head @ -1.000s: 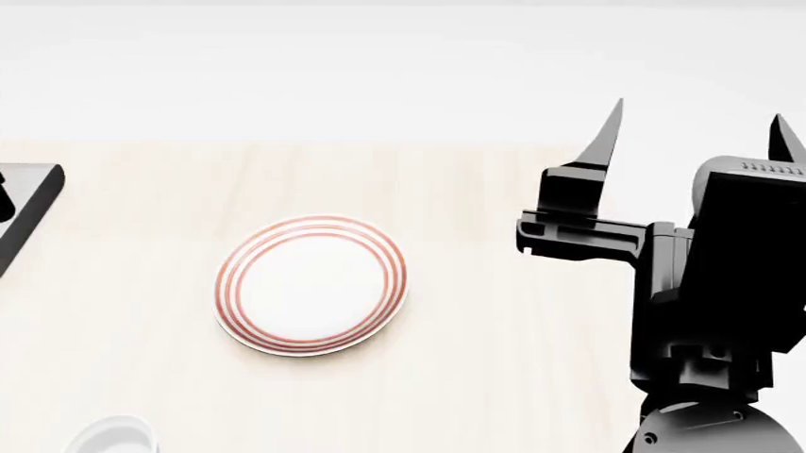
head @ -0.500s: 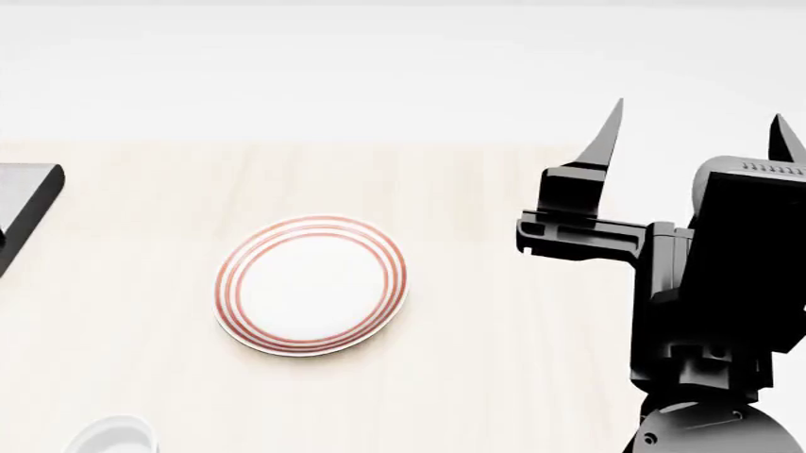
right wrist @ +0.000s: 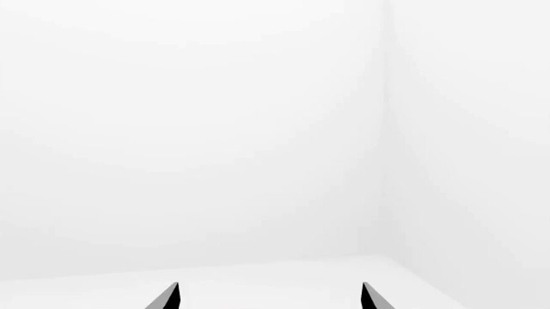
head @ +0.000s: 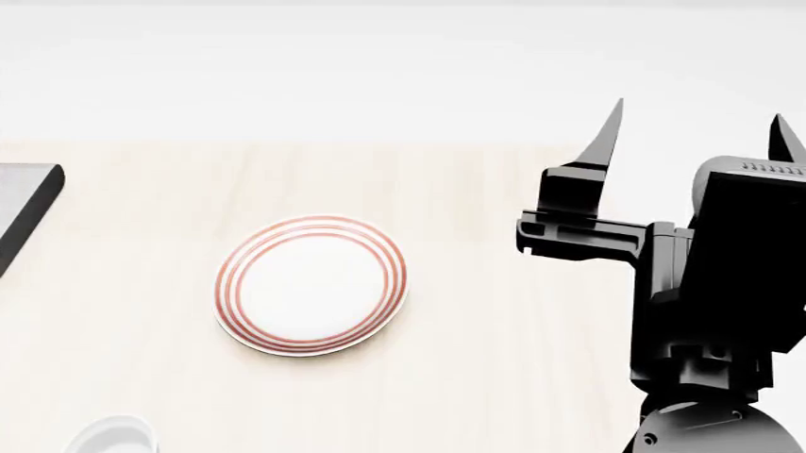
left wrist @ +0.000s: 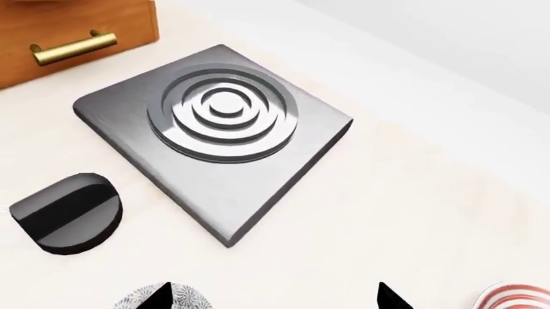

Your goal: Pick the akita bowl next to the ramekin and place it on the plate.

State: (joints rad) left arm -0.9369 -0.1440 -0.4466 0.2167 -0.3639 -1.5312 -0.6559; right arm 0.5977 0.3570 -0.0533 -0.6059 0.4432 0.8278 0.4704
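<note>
The plate [head: 311, 285], white with red rings, lies empty in the middle of the light wooden counter. The plain white ramekin [head: 111, 436] shows at the head view's lower left edge. In the left wrist view, a slice of a grey-patterned akita bowl [left wrist: 189, 298] peeks out at the frame edge, partly behind one tip of my left gripper [left wrist: 275, 299]. That gripper is open and empty, and a bit of the plate's rim [left wrist: 516, 297] shows beyond its other tip. The bowl is out of the head view. My right gripper [head: 693, 123] points upward at the right, open and empty; its wrist view [right wrist: 270, 297] faces a white wall.
A grey square burner plate [left wrist: 215, 129] with raised rings sits ahead of the left gripper, and its corner [head: 23, 203] shows in the head view. Beside it are a black knob [left wrist: 69, 212] and a wooden drawer with a brass handle [left wrist: 73, 46].
A dark part of the left arm at the head view's left edge, over the burner plate, has slid out of sight. The right arm, plate and ramekin have not moved.
</note>
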